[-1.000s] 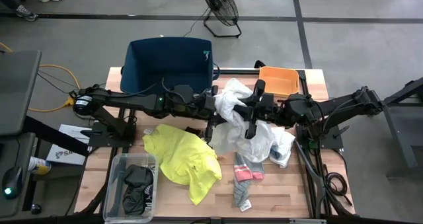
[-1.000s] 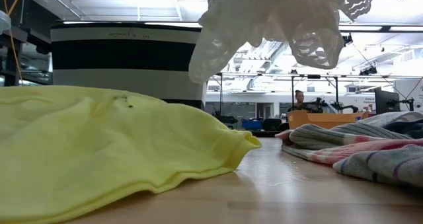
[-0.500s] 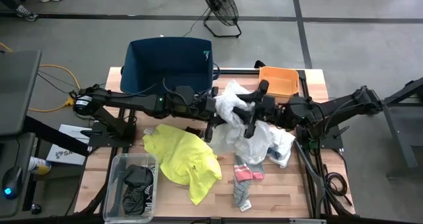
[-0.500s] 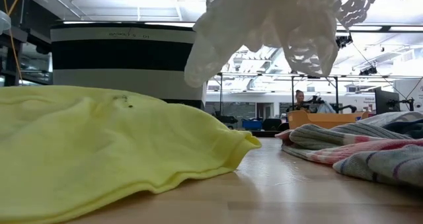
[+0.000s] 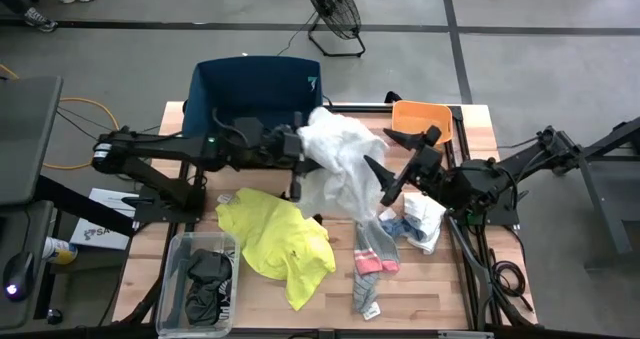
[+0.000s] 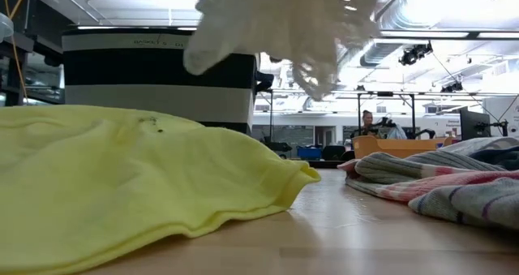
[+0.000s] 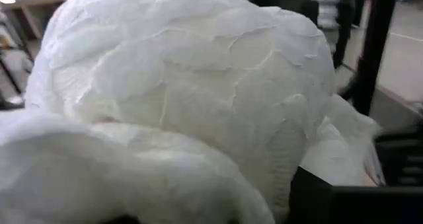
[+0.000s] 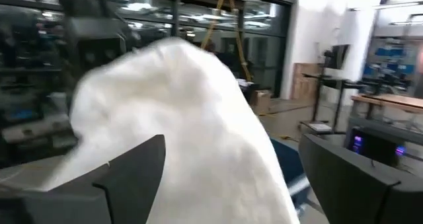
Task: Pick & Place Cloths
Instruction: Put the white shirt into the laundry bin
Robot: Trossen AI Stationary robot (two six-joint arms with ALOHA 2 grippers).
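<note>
Left gripper (image 5: 297,145): your fingers pinch the large white garment (image 5: 340,159), lifted just beside the dark-blue bin (image 5: 255,94).
Neon-yellow garment (image 5: 275,239): lies flat on your table (image 5: 440,279).
Right gripper (image 5: 398,159): your fingers stand spread wide, holding nothing, beside the hanging white fabric.
Grey socks (image 5: 372,264): on the table below it.

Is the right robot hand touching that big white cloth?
Apart. The high view shows the right hand open beside the big white cloth, which hangs from the left hand.
</note>
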